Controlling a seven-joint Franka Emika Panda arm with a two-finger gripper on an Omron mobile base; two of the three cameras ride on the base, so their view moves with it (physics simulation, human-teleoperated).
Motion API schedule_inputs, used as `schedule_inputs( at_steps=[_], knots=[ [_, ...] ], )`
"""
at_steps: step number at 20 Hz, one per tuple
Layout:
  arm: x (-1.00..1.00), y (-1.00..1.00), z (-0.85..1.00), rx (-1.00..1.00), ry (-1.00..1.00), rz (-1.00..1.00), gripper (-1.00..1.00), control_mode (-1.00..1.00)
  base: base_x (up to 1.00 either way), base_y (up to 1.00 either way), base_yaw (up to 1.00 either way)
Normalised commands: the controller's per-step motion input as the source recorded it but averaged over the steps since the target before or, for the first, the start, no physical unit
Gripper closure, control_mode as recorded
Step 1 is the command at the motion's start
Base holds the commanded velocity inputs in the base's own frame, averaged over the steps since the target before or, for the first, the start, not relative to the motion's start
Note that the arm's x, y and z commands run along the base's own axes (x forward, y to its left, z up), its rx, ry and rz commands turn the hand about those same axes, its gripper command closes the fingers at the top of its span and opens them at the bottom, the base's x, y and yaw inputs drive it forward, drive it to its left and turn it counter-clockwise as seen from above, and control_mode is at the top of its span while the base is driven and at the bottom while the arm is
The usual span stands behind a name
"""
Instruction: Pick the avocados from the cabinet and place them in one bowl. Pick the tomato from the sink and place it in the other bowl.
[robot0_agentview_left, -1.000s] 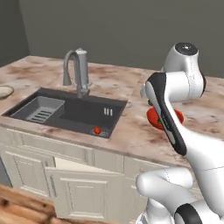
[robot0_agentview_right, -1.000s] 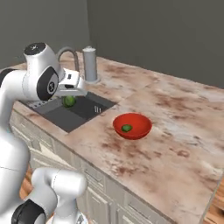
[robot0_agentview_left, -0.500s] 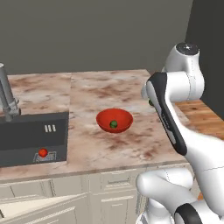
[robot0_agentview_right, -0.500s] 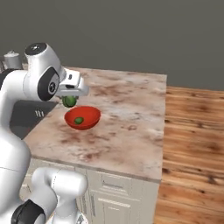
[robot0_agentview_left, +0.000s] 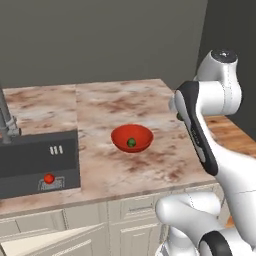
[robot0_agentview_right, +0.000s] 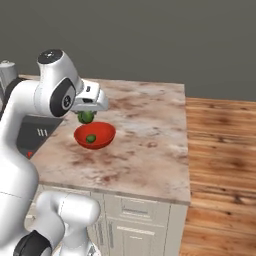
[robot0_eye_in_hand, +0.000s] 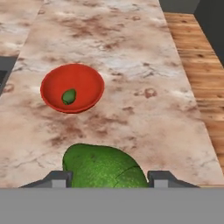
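Worktop: marbled stone, running out to an end edge with wood floor beyond.

Sink: dark basin set in at the left end of the left base view. Tomato sits on its floor near the front wall, untouched.

Red bowl: on the worktop between the sink and the end edge, upright. 1 avocado already lies inside it, a little off centre.

Pincer: closed partway on the 2nd avocado, fruit clamped between the 2 fingertips and hanging above the worktop. From the right base view it appears close to the bowl's far rim; the hand view puts the bowl ahead of the fruit, so it is probably not yet over the middle.

Step in hand, as I judge it: carry to the bowl and drop. Do it well by centring over the open side of the bowl, away from the resting avocado, lowering near the rim height, then opening. A high drop risks a bounce off the glossy fruit.
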Motion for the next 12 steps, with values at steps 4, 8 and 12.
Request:
schedule_inputs(
  at_steps=[4, 8, 12],
  knots=[
    [0.00, 0.00, 0.00, 0.00, 0.00, 0.00, 1.00, 1.00, 0.00, 0.71, 0.00],
    [0.00, 0.00, 0.00, 0.00, 0.00, 0.00, 1.00, 1.00, 0.21, 0.48, -0.02],
    [0.00, 0.00, 0.00, 0.00, 0.00, 0.00, 1.00, 1.00, 0.61, 0.01, -0.19]
  ],
)
